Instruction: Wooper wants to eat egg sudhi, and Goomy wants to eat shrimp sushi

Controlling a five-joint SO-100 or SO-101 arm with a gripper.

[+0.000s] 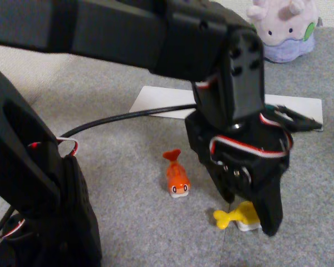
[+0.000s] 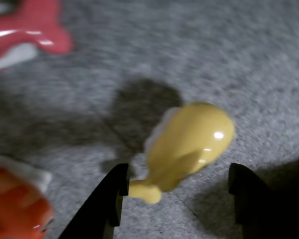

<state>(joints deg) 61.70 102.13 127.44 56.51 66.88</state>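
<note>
egg sudhi (image 2: 189, 142) tail toward lower left

A: Where does the fixed view stand?
B: Behind the arm's base, fairly low, looking forward and down across the grey carpet (image 1: 128, 222) toward Goomy (image 1: 283, 28) at the far edge.
A: And the wrist view?
B: Very close, facing down between the end effector (image 2: 177, 196) fingers. Both share the egg sudhi (image 1: 239, 216) and shrimp sushi (image 1: 177, 177).
</note>
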